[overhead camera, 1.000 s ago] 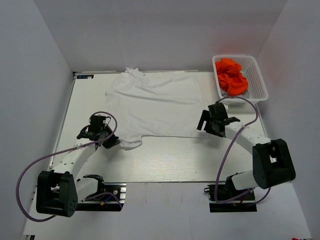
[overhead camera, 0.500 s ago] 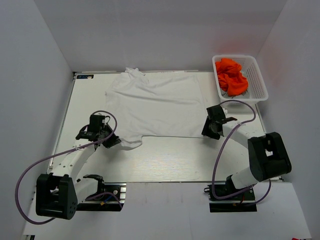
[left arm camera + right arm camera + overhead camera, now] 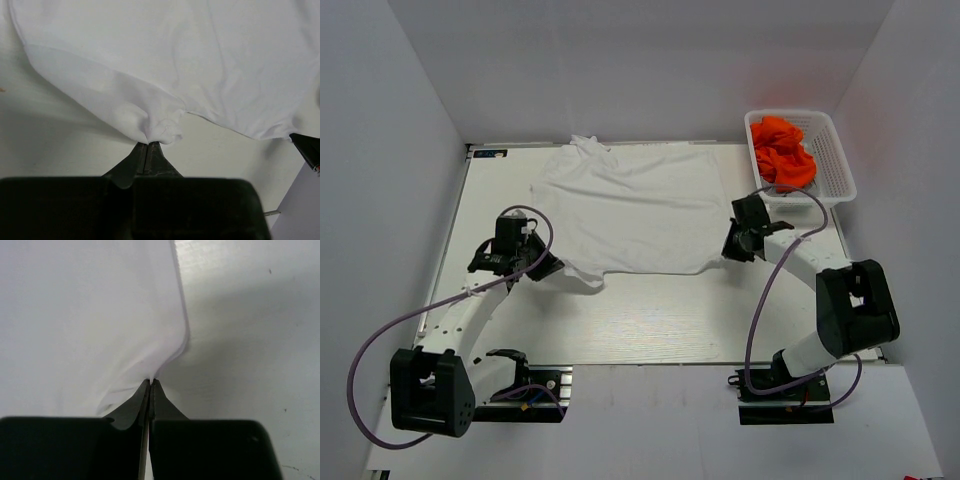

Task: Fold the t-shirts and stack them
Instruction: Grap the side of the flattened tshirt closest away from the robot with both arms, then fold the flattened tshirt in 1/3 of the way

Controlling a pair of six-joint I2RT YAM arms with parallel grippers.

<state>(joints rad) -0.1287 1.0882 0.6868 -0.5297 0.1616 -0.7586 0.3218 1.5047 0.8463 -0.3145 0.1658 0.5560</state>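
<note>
Your left gripper [image 3: 148, 145] is pinching tight on the white t-shirt [image 3: 630, 210] at its lower-left sleeve; your right gripper [image 3: 151, 382] is clamping closed on its lower-right corner.

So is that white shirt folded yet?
Spread: the white shirt lies flat, left gripper and right gripper pinching its near edge.
</note>
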